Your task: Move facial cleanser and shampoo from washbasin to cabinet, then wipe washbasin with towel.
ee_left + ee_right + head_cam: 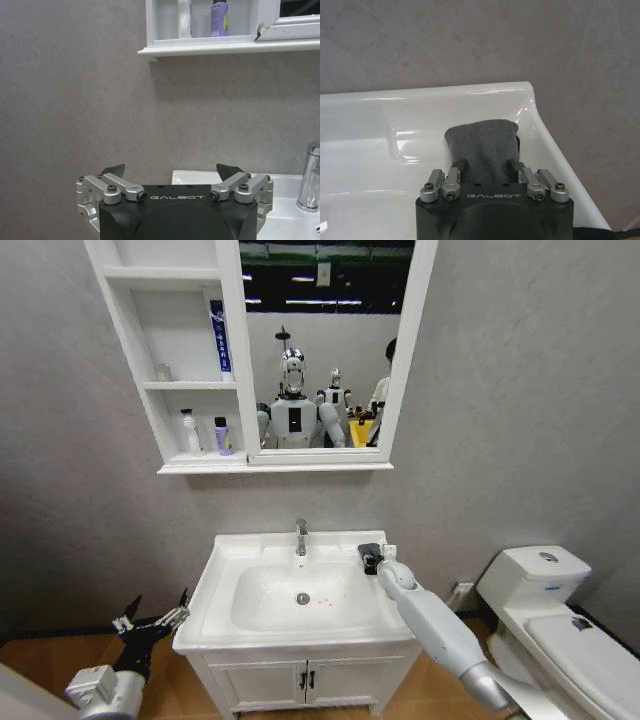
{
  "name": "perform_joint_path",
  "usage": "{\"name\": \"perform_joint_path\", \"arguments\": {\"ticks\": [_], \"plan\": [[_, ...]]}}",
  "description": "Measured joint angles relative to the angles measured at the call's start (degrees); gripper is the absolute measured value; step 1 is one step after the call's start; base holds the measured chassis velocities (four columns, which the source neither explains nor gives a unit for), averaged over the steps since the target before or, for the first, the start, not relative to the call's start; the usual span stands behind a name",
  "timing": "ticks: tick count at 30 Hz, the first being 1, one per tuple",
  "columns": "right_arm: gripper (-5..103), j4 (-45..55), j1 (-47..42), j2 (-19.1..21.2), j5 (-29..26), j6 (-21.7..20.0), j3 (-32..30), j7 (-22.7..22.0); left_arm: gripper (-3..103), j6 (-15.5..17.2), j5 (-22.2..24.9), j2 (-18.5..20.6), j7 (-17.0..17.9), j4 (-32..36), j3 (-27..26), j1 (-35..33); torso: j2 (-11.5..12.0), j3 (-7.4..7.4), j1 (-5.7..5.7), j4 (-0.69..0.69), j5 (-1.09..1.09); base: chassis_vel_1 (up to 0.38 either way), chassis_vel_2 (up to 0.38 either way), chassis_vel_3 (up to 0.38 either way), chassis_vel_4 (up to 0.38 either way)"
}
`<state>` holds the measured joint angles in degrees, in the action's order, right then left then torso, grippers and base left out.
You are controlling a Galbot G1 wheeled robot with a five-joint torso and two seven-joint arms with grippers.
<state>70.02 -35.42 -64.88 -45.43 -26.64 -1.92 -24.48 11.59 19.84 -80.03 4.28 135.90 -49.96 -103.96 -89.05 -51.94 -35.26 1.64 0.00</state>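
- The towel point(482, 150), a dark grey folded cloth, lies on the washbasin's point(225, 555) back right corner, seen right of centre in the head view, just right of the chrome tap point(301, 537).
- The right gripper point(490, 167) is at that corner with its fingers point(459, 167) closing on both sides of the towel, not yet gripping it; the cloth juts out beyond the fingertips and rests on the white rim.
- The right arm point(440, 630) runs from the lower right of the head view up to that corner.
- The oval bowl holds a drain point(303, 598) at its middle and a few small orange specks beside it.
- In the cabinet point(150, 410), upper left of the head view, the lowest niche holds a white bottle point(189, 431) and a purple bottle with a dark cap point(222, 437), standing upright just beside each other.
- The middle niche holds a small clear jar point(162, 372) and a blue-and-white tube point(219, 337) against the mirror panel's frame.
- The left gripper point(152, 618) hangs at lower left of the head view, off the basin's left edge, its fingers spread wide and holding nothing.
- A white toilet point(560, 625) stands at lower right.
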Motion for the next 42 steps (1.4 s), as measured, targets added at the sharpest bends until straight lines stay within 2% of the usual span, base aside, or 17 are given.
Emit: {"name": "perform_joint_path", "arguments": {"ticks": [8,12,14,15,19,22,25,30,31,32,34,35,37,38,40,41,42], "plan": [[46,2.2,-1.8,1.5,-0.3,0.0,-1.2,-0.3,100,0.0,0.0,0.0,0.0,0.0,0.0,0.0,0.0,0.0,0.0,0.01,0.0,0.0,0.0,0.0,0.0],[33,3.2,-2.6,1.9,-0.7,0.3,-1.8,-0.3,100,0.0,0.0,0.0,0.0,0.0,0.0,0.0,0.0,0.0,0.0,0.01,0.0,0.0,0.0,0.0,0.0],[23,4.9,-3.4,2.4,-1.3,1.3,-1.9,0.0,100,0.0,0.0,0.0,0.0,0.0,0.0,0.0,0.0,0.0,0.0,0.01,0.0,0.0,0.0,0.0,0.0],[23,4.9,-3.4,2.4,-1.3,1.3,-1.9,0.0,100,0.0,0.0,0.0,0.0,0.0,0.0,0.0,0.0,0.0,0.0,0.01,0.0,0.0,0.0,0.0,0.0],[7,8.8,-4.5,3.3,-1.7,1.7,-1.8,-0.5,100,0.0,0.0,0.0,0.0,0.0,0.0,0.0,0.0,0.0,0.0,0.01,0.0,0.0,0.0,0.0,0.0],[1,13.0,-5.3,3.3,-3.2,0.6,-1.1,-3.4,100,0.0,0.0,0.0,0.0,0.0,0.0,0.0,0.0,0.0,0.0,0.01,-0.01,0.0,0.0,0.0,0.0],[0,14.9,-5.8,2.8,-3.6,0.0,-0.5,-4.5,100,0.0,0.0,0.0,0.0,0.0,0.0,0.0,0.0,0.0,0.0,0.0,0.0,0.0,0.0,0.0,0.0],[0,15.5,-6.1,2.5,0.7,-0.2,-0.2,-4.7,100,0.0,0.0,0.0,0.0,0.0,0.0,0.0,0.0,0.0,0.0,-0.01,0.0,0.0,0.0,0.0,0.0],[5,15.8,-6.3,2.8,1.7,-0.5,-0.3,-4.7,100,0.0,0.0,0.0,0.0,0.0,0.0,0.0,0.0,0.0,0.0,0.0,0.0,0.0,0.0,0.0,0.0],[5,15.8,-6.3,2.8,1.7,-0.5,-0.3,-4.7,100,0.0,0.0,0.0,0.0,0.0,0.0,0.0,0.0,0.0,0.0,0.0,0.0,0.0,0.0,0.0,0.0],[16,16.1,-6.9,4.0,4.0,-1.2,-0.9,-4.6,100,0.0,0.0,0.0,0.0,0.0,0.0,0.0,0.0,0.0,0.0,0.01,0.0,0.0,0.0,0.0,0.0],[16,16.1,-6.9,4.0,4.0,-1.2,-0.9,-4.6,100,0.0,0.0,0.0,0.0,0.0,0.0,0.0,0.0,0.0,0.0,0.01,0.0,0.0,0.0,0.0,0.0],[27,15.3,-7.4,4.9,6.0,-1.4,-1.6,-3.7,100,0.0,0.0,0.0,0.0,0.0,0.0,0.0,0.0,0.0,0.0,0.02,0.0,0.0,0.0,0.0,0.0],[27,15.3,-7.4,4.9,6.0,-1.4,-1.6,-3.7,100,0.0,0.0,0.0,0.0,0.0,0.0,0.0,0.0,0.0,0.0,0.02,0.0,0.0,0.0,0.0,0.0],[37,14.7,-7.5,5.2,6.1,-1.4,-1.9,-3.2,100,0.0,0.0,0.0,0.0,0.0,0.0,0.0,0.0,0.0,0.0,0.02,0.01,0.0,0.0,0.0,0.0],[37,14.7,-7.5,5.2,6.1,-1.4,-1.9,-3.2,100,0.0,0.0,0.0,0.0,0.0,0.0,0.0,0.0,0.0,0.0,0.02,0.01,0.0,0.0,0.0,0.0],[43,14.5,-7.4,5.2,5.8,-1.4,-2.0,-3.1,100,0.0,0.0,0.0,0.0,0.0,0.0,0.0,0.0,0.0,0.0,0.01,0.01,0.0,0.0,0.0,0.0]]}}
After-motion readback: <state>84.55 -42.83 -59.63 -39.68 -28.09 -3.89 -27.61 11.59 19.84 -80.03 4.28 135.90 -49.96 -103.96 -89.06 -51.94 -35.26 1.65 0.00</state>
